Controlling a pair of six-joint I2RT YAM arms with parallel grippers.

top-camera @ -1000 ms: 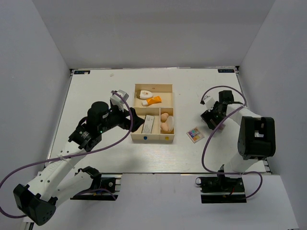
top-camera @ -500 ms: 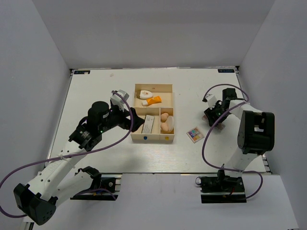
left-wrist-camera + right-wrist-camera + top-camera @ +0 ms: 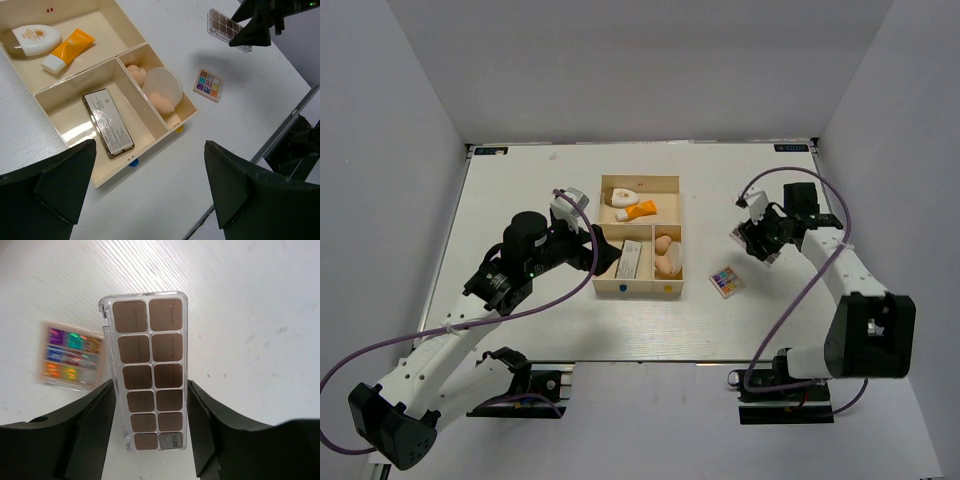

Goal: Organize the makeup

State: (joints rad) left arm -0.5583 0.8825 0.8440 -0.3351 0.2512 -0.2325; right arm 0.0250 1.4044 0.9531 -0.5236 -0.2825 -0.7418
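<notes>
My right gripper (image 3: 150, 407) is shut on a clear palette of brown shades (image 3: 148, 370), one finger on each long edge. The left wrist view shows it held off the table (image 3: 229, 30). A multicoloured palette (image 3: 725, 281) lies on the table just below it, blurred in the right wrist view (image 3: 70, 356). My left gripper (image 3: 150, 145) hangs open above the wooden box (image 3: 640, 291). The box holds a white teardrop piece (image 3: 36, 39), an orange tube (image 3: 67, 49), a white-faced flat palette (image 3: 108, 129) with dark edges, a round puff (image 3: 162, 86) and beige sponges (image 3: 161, 102).
The box has three compartments and stands mid-table. Grey walls close in the table on the left, right and back. Purple cables loop from both arms; the right one (image 3: 790, 300) arcs over the table beside the multicoloured palette.
My right gripper closed on the brown palette and lifted it off the table while the arm's base link swung down and to the right. The left arm has stayed still.
</notes>
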